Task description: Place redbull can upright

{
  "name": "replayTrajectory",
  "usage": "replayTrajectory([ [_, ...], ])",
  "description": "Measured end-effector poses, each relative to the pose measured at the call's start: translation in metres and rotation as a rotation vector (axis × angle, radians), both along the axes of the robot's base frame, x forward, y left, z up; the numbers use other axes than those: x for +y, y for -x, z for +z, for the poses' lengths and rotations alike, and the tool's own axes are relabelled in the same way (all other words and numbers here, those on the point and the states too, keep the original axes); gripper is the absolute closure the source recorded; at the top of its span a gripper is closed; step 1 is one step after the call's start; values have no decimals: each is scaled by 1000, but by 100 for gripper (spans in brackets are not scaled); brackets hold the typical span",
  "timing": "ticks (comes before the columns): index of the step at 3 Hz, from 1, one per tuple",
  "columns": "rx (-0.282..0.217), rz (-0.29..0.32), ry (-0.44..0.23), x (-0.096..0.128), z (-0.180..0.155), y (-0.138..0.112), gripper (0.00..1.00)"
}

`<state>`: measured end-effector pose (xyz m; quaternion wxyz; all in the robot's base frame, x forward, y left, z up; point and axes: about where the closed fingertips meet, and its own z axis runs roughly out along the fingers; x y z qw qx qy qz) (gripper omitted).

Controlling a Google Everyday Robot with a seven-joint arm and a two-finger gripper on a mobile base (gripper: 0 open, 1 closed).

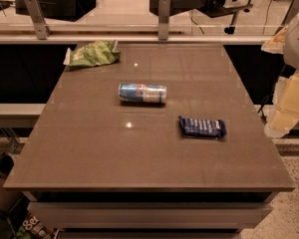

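Note:
The redbull can (142, 93) lies on its side near the middle of the brown table (89, 148), its long axis running left to right, with blue and silver panels showing. My gripper (278, 127) is at the lower end of the pale arm (294, 91) at the right edge of the view. It is beside the table's right edge, well to the right of the can and apart from it, and holds nothing that I can see.
A flat dark-blue snack wrapper (202, 127) lies right of and nearer than the can. A green chip bag (92, 54) lies at the far left corner. A glass partition with metal posts (163, 16) runs behind the table.

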<state>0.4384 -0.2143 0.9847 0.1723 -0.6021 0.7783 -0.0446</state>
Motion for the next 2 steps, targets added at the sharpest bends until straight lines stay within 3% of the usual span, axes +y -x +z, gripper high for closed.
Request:
replayTrajectory([
  [1,-2,0,0,0,1,0,0],
  [2,5,3,-1,15,0,-16,0],
])
